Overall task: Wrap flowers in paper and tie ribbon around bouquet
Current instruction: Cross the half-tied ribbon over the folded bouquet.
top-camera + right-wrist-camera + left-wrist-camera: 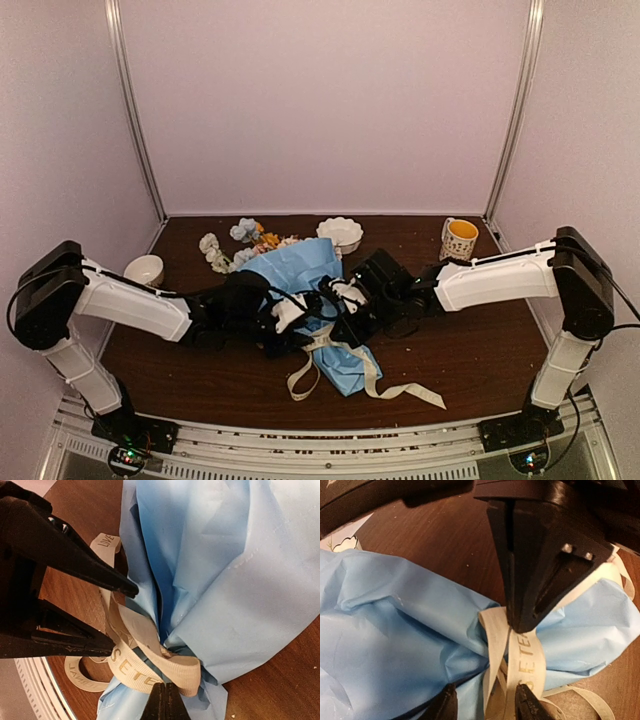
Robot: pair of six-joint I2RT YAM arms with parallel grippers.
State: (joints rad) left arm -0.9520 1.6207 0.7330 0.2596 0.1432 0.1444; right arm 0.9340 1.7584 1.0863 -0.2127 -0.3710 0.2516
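Note:
The bouquet lies mid-table, its light-blue paper [295, 265] [395, 630] [240, 580] pinched at the neck and the flowers [245, 240] sticking out at the far left end. A beige ribbon [370, 375] [530, 650] [135, 675] crosses the neck, and its tails trail toward the front edge. My left gripper [300, 315] [487, 705] [121, 617] is open, with ribbon strands between its fingers. My right gripper [345, 298] [164, 700] [520, 627] is shut, its tip on the ribbon crossing. Whether it pinches the ribbon cannot be told.
A white scalloped bowl [340, 233] stands behind the bouquet. A yellow and white mug [459, 239] is at the back right and a small cream bowl [145, 270] at the left edge. Both arms meet over the middle of the brown table [480, 350].

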